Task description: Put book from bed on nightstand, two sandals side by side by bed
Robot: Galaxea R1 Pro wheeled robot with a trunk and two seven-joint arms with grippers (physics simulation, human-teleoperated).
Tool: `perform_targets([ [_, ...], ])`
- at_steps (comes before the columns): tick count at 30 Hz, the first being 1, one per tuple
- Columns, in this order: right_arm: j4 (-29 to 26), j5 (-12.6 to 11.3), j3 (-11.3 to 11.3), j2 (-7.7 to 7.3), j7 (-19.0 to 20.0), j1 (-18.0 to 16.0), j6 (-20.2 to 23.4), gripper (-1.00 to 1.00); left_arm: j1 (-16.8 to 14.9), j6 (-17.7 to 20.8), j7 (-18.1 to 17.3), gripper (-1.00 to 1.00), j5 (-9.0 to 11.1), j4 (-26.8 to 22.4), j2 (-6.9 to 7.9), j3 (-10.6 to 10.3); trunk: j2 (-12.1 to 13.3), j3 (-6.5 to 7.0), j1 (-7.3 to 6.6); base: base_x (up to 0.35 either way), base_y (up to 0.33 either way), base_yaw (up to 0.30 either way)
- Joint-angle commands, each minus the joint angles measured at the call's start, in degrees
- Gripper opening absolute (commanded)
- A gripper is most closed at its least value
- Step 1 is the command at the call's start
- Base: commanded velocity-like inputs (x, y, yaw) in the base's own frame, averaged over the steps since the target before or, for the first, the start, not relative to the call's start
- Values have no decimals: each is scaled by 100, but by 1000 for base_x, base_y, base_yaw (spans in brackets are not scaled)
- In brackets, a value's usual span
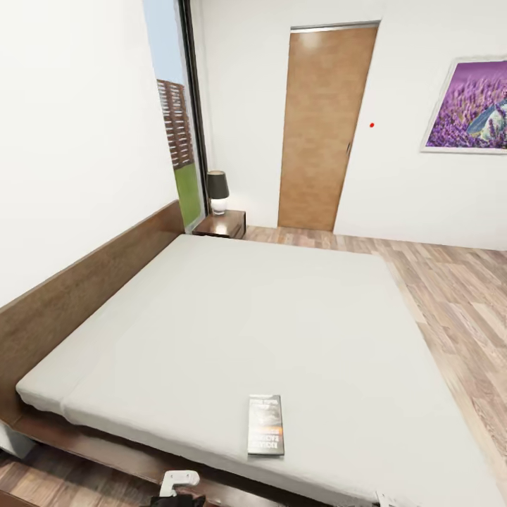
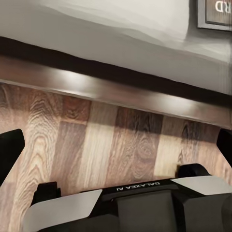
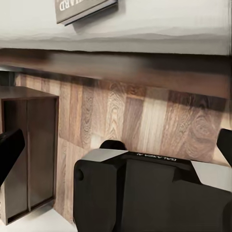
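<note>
Nearest the robot, the left tool (image 2: 116, 145) hangs above the wood-plank floor (image 2: 96, 145) just short of the bed's dark wooden base (image 2: 111, 89); its two dark fingertips (image 2: 9, 150) sit at opposite edges of the left wrist view, spread wide and released, with nothing between them. The right tool (image 3: 116, 145) stands the same way, its fingertips (image 3: 8, 150) far apart and empty over the floor, with a dark-brown nightstand (image 3: 29, 145) beside it, close to the bed.

In the head view, a small white part of the robot (image 1: 177, 482) shows at the near edge of the bed (image 1: 232, 324). The book (image 1: 266, 424) lies flat on the light-grey mattress close to that near edge, its cover carrying an orange band. Each wrist view catches a corner of it on the mattress.

Beyond it the mattress is plain up to the far side, the headboard (image 1: 84, 282) running along the left wall. At the far corner stands a second nightstand (image 1: 224, 224) bearing a lamp (image 1: 217, 191) with a dark shade, next to a tall window (image 1: 179, 120). Farther still are a brown wooden door (image 1: 320, 134) and a purple picture (image 1: 470, 105) on the white wall.
</note>
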Motion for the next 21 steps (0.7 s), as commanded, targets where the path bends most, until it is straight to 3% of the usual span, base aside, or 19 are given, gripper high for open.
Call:
perform_targets([
  [1, 22, -51, -6, -2, 24, -11, 22, 100, 0, 41, -3, 100, 63, -13, 4, -25, -8, -11, 2, 0, 0, -220],
  [21, 20, -51, -6, -2, 24, -11, 25, 100, -1, 41, -2, 100, 62, -13, 4, -25, -8, -56, 2, 0, 0, -220],
])
